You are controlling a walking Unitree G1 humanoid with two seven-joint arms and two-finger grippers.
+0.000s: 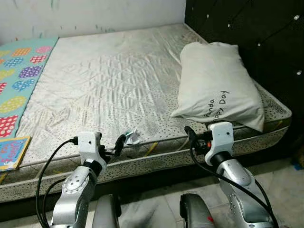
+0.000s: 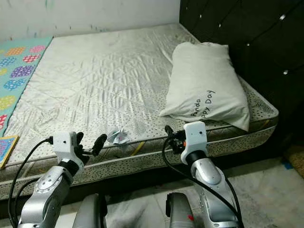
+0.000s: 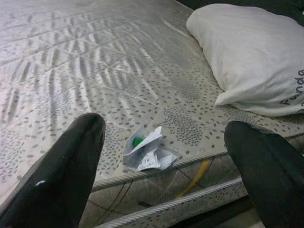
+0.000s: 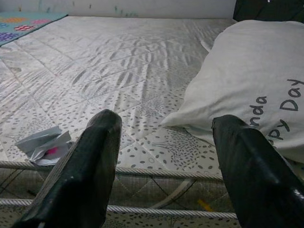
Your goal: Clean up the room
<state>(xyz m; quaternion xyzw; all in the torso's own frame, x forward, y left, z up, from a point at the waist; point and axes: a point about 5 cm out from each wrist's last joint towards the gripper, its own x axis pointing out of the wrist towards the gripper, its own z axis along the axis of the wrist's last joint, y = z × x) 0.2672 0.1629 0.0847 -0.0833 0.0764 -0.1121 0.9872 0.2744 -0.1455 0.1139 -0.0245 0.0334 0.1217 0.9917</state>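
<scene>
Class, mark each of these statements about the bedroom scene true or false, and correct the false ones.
1. A crumpled paper wrapper lies near the mattress front edge. True.
2. The pillow lies on the floor. False: it lies on the mattress, by the dark headboard.
3. The left gripper has its fingers open. True.
4. The right gripper holds the wrapper. False: it is open, holding nothing.
5. A colourful book lies beside the pillow. False: it lies at the mattress's opposite end.
</scene>
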